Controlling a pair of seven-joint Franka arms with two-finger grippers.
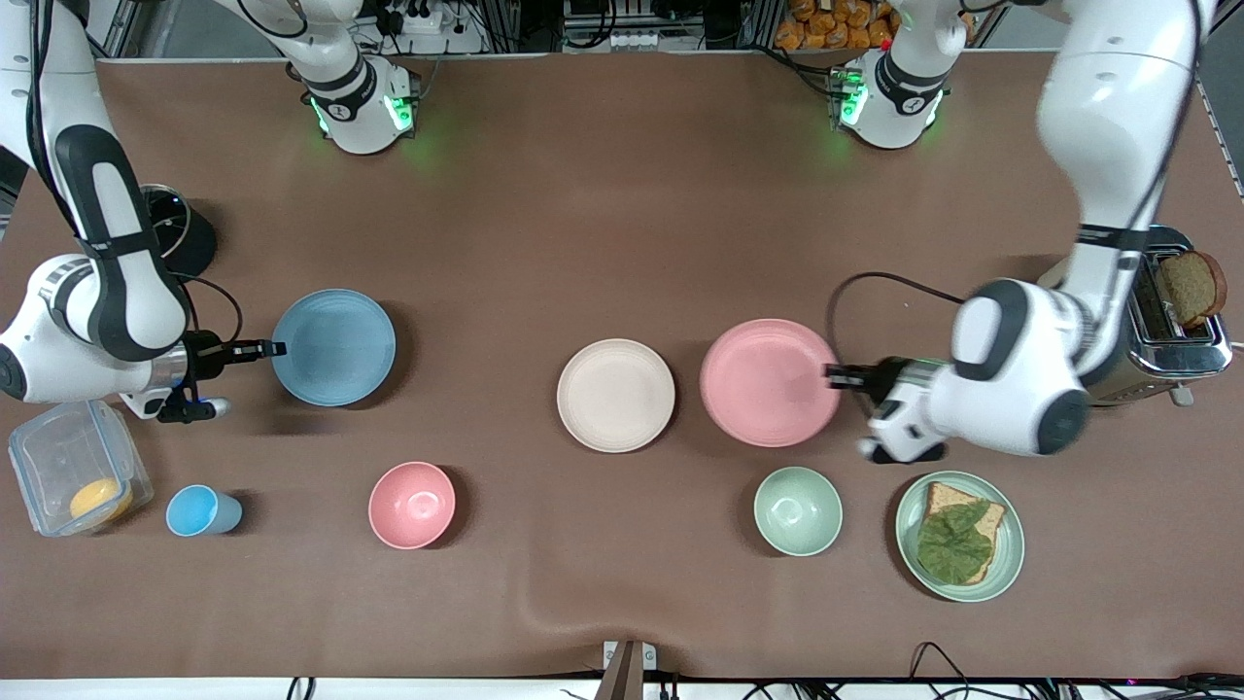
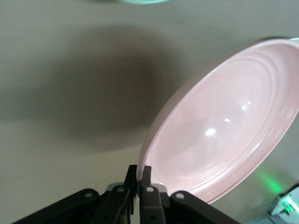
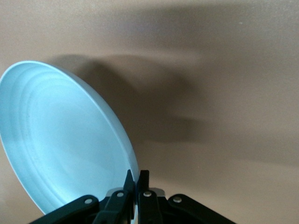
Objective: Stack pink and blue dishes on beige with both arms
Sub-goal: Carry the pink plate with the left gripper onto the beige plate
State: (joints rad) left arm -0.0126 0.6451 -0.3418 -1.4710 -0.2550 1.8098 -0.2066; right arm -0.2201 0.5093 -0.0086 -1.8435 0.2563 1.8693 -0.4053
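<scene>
Nearest the front camera lay a row of smaller things. A pale green plate [image 1: 1011, 556] carrying bread and a leaf sat toward the left arm's end, with a green bowl [image 1: 798, 510] beside it. A pink bowl [image 1: 412, 505], a small blue cup [image 1: 202, 511] and a clear plastic box [image 1: 76, 479] with something orange inside followed toward the right arm's end.

Farther from the camera came the three flat plates. The beige plate [image 1: 615, 395] lay flat on the brown table [image 1: 622, 194] near the middle, untouched. Just beside it, toward the left arm's end, was the pink plate [image 1: 768, 382]. The left gripper [image 1: 838, 375] was clamped on the rim that faced the left arm's end, its fingers [image 2: 145, 175] pressed together over the thin edge. In the left wrist view the pink plate [image 2: 224, 126] was tilted, gripped edge raised, and cast a broad shadow on the table. Its face was turned up and toward the beige plate.

The blue plate [image 1: 333, 346] was well apart from the beige one, toward the right arm's end. The right gripper [image 1: 274, 347] pinched its rim on the side facing that end, fingers [image 3: 143, 179] tight on the edge. The right wrist view showed the blue plate [image 3: 60, 140] tilted likewise, with a shadow under it. Being round, neither plate had a long axis.

Farthest back, a toaster [image 1: 1171, 321] with a slice of brown bread stood at the left arm's end.
</scene>
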